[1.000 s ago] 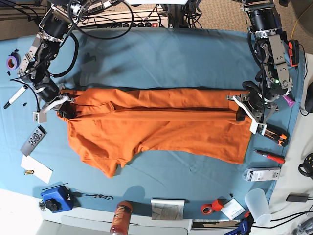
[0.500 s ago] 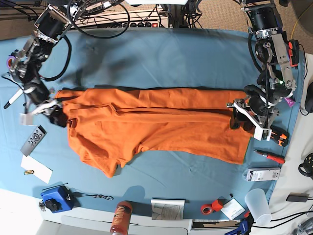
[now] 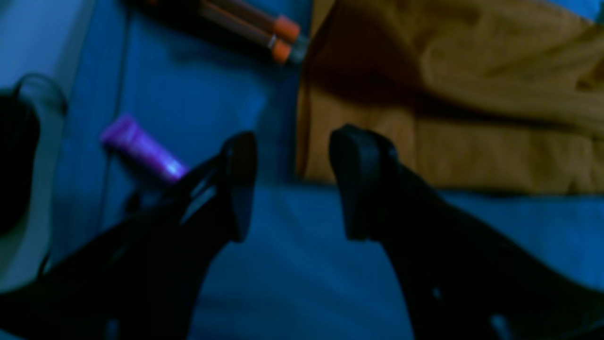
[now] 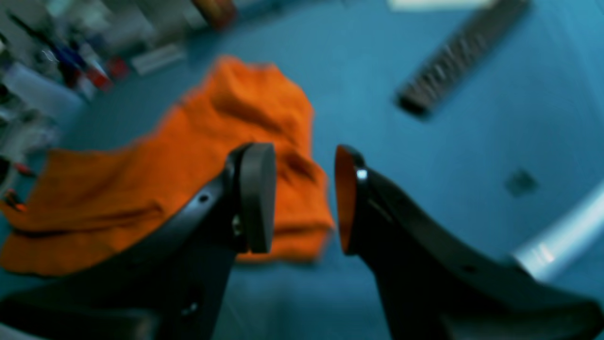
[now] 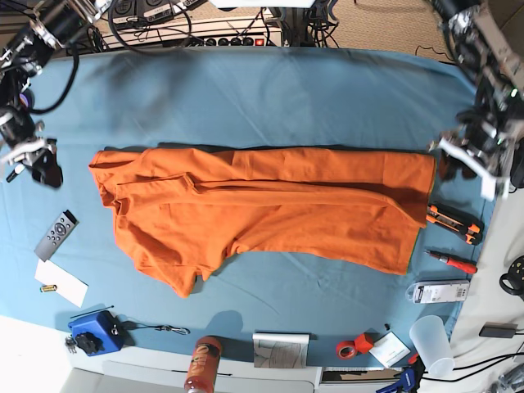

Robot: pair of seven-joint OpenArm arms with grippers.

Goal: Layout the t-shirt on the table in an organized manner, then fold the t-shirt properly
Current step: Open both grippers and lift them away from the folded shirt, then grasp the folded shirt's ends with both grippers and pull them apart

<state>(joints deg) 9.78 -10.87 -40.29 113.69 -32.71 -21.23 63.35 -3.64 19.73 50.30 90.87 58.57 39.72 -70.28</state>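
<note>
T-shirt lay spread lengthwise across the middle of the table, folded over along its long axis, one sleeve sticking out toward the near edge. Left gripper was off the shirt's hem end, jaws apart, nothing between them, only table cloth below. Right gripper sat clear of the collar end, jaws also apart and empty. Wrist views were blurred; the grey bar near the right gripper was probably the remote control. Box cutter lay just beside the hem.
</note>
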